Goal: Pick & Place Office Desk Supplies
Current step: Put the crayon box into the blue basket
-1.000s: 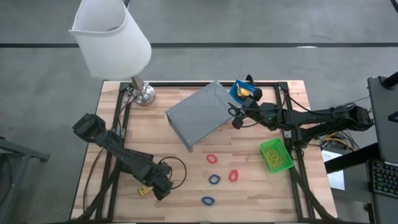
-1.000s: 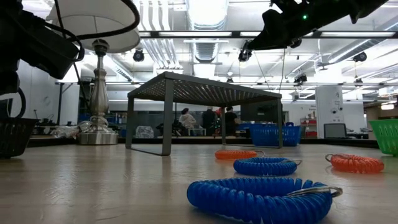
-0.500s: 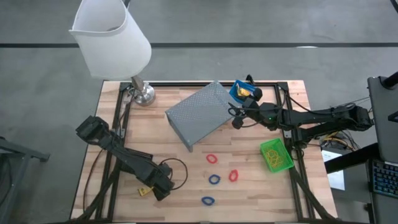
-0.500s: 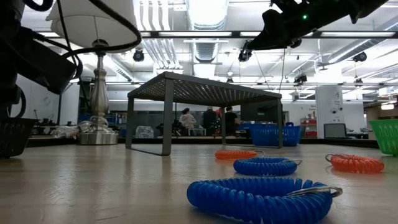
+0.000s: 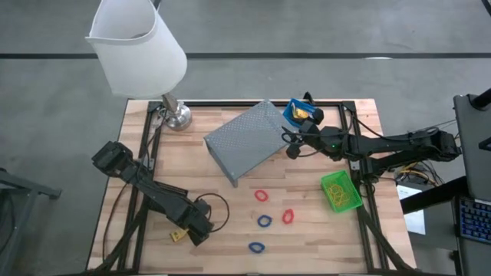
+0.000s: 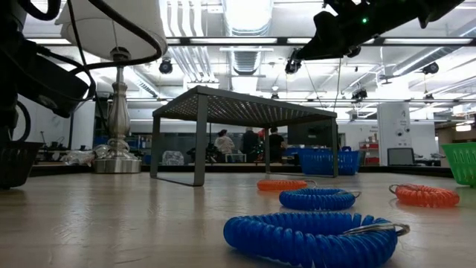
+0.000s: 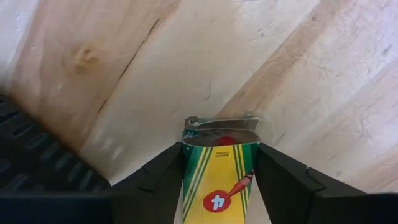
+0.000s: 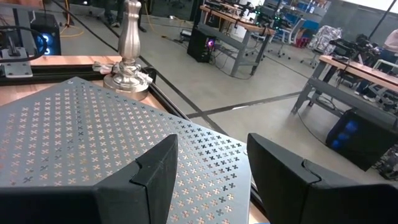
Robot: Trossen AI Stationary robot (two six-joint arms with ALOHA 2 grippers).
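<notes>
My left gripper (image 5: 193,228) is at the table's near left, shut on a small yellow crayon box (image 7: 217,180), which shows as a yellow piece in the high view (image 5: 178,235). A black bin (image 6: 13,164) stands at the left; part of its mesh shows in the left wrist view (image 7: 31,168). My right gripper (image 5: 290,146) hangs open and empty over the grey perforated riser (image 5: 245,140). The blue bin (image 5: 301,113) at the far right holds a yellow piece. The green bin (image 5: 340,192) stands at the right. Red loops (image 5: 261,195) and blue loops (image 5: 264,221) lie on the table. My left gripper pinches the crayon box between its two fingers, one on each long side (image 7: 189,168). The fingers lie along the box, whose open flap end (image 7: 221,127) sticks out past the fingertips toward the wooden table. I cannot tell whether the box rests on the table.
A white-shaded lamp (image 5: 138,46) with a metal base (image 5: 176,116) stands at the far left corner. The riser (image 6: 238,104) stands on legs mid-table. Bare wood lies between the loops and my left gripper. A cable loops beside my left gripper (image 5: 219,207).
My left arm's upper part has sunk a little; its gripper stays at the crayon box at the near left. My right arm has kept still.
</notes>
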